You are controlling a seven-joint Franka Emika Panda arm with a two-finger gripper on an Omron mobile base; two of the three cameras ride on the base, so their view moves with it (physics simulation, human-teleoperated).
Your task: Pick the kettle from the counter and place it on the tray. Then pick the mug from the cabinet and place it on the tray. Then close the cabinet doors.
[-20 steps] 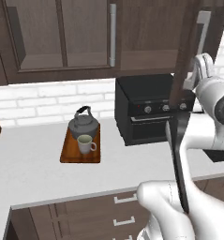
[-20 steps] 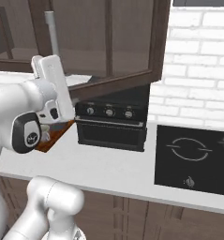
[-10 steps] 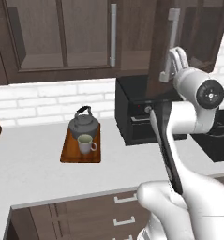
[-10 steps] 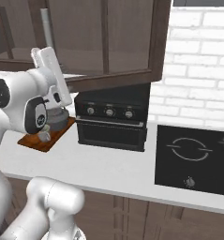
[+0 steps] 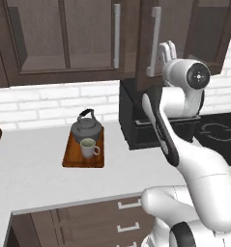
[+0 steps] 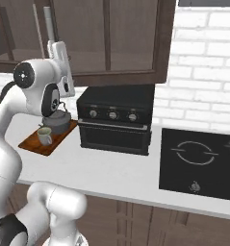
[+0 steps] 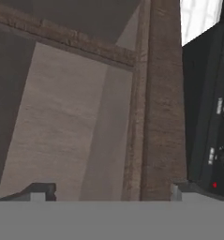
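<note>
The dark grey kettle [image 5: 86, 127] [image 6: 57, 123] and the pale mug [image 5: 89, 148] [image 6: 45, 136] both stand on the reddish-brown tray [image 5: 71, 157] [image 6: 31, 143] on the counter [image 5: 35, 178]. Up at the cabinet [image 5: 64, 72], the left door [image 5: 88, 34] is shut. The right door [image 5: 145, 58] stands slightly ajar, its bar handle [image 5: 154, 41] [image 6: 49, 24] toward me. My gripper [image 5: 167, 52] [image 6: 59, 52] [image 7: 111, 192] is open, pointing up, close against that door's glass and frame [image 7: 155, 103], with nothing between its fingertips [image 7: 38, 191].
A black toaster oven [image 5: 136, 120] [image 6: 115, 117] sits on the counter under the right door, right of the tray. A black cooktop [image 6: 203, 161] lies further right. Dark drawers with white handles [image 5: 129, 226] run below the counter edge.
The right cabinet door has swung leftward toward shut, and my arm and gripper have moved left along with it. Kettle, mug and tray have not moved.
</note>
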